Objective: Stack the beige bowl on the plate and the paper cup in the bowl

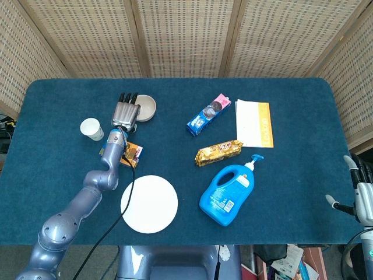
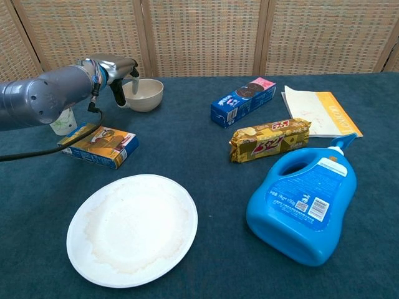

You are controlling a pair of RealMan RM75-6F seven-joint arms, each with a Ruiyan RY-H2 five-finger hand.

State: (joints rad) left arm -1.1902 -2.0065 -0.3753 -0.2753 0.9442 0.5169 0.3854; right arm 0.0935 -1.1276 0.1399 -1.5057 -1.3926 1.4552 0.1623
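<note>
The beige bowl (image 1: 148, 107) (image 2: 146, 96) stands upright at the back left of the blue table. My left hand (image 1: 125, 112) (image 2: 114, 70) hovers at the bowl's left rim with its fingers bent down; the thumb hangs down just outside the rim, and no grip shows. Left of that arm stands the paper cup (image 1: 91, 128) (image 2: 61, 122), half hidden behind the forearm in the chest view. The white plate (image 1: 149, 203) (image 2: 132, 228) lies empty near the front edge. My right hand (image 1: 364, 197) hangs off the table's right side with its fingers spread, holding nothing.
A brown snack box (image 1: 132, 153) (image 2: 100, 144) lies between bowl and plate, under my left forearm. To the right are a blue cookie box (image 1: 208, 115) (image 2: 243, 101), a gold biscuit pack (image 1: 218, 152) (image 2: 270, 139), a blue detergent bottle (image 1: 228, 192) (image 2: 303, 199) and a booklet (image 1: 253, 123) (image 2: 318, 110).
</note>
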